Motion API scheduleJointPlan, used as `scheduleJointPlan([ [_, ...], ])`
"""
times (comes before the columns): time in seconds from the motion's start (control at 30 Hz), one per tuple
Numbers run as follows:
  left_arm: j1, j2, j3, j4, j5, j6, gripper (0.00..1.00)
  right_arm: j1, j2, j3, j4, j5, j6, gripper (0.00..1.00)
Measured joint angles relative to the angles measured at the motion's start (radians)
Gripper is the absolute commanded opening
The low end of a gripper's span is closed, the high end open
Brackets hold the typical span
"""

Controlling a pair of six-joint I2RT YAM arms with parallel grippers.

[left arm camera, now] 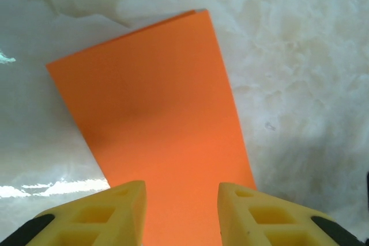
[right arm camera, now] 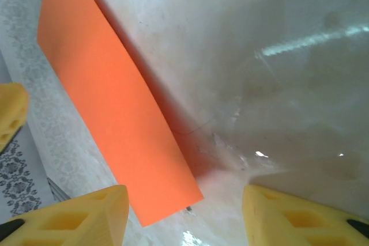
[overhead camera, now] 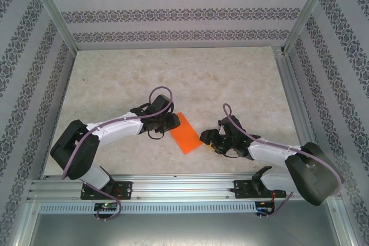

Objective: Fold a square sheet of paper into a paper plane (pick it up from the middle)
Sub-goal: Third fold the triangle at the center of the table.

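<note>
The orange sheet of paper (overhead camera: 185, 132) lay on the table (overhead camera: 173, 73) between the two arms. It was a long rectangle, with two layers showing at its far corner in the left wrist view. The left jaws stood partly open at its near end, one yellow finger (left arm camera: 109, 214) on each side and orange paper lying flat below the gap. They did not touch it. The right jaws were spread wide at the sheet's opposite end and gripped nothing. One corner of the paper lay between the right fingers (right arm camera: 81, 217), and a shadow ran along the sheet's edge there.
</note>
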Motion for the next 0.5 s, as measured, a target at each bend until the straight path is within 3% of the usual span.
scheduleJointPlan([
  [0.5,0.058,0.134,0.000,0.046,0.048,0.037,0.32,0.018,0.059,0.050,0.172,-0.030,0.030,0.48],
])
